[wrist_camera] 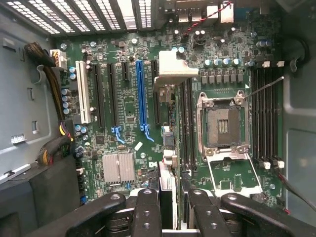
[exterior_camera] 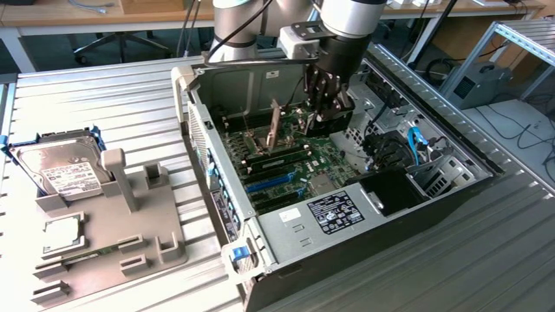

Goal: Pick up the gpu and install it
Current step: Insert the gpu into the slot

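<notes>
Setup sits on a ribbed grey metal table, corrugated all the way across, with an open black PC case lying on its side on it. Off toward the exterior view's left there's a grey plastic parts holder with slots and posts, and a silver hard drive with a white label leans in it at the far end. Behind the table you can see wooden desks along the back of the room, a chair base underneath them, and on the exterior view's right an aluminium frame with a grey box and loose cables on the floor. The arm reaches down into the case from above, and the gripper is inside over the green motherboard. In the wrist view the black fingers are pinched narrow around the gpu, which is held edge-on so it looks like a thin upright sliver with its silver bracket at the far end. It hangs just over the board, between the blue slot and the empty CPU socket, roughly lined up with the black slot next to the blue one. Can't tell if it's touching the slot or floating just above. Memory slots run along beyond the socket.
</notes>
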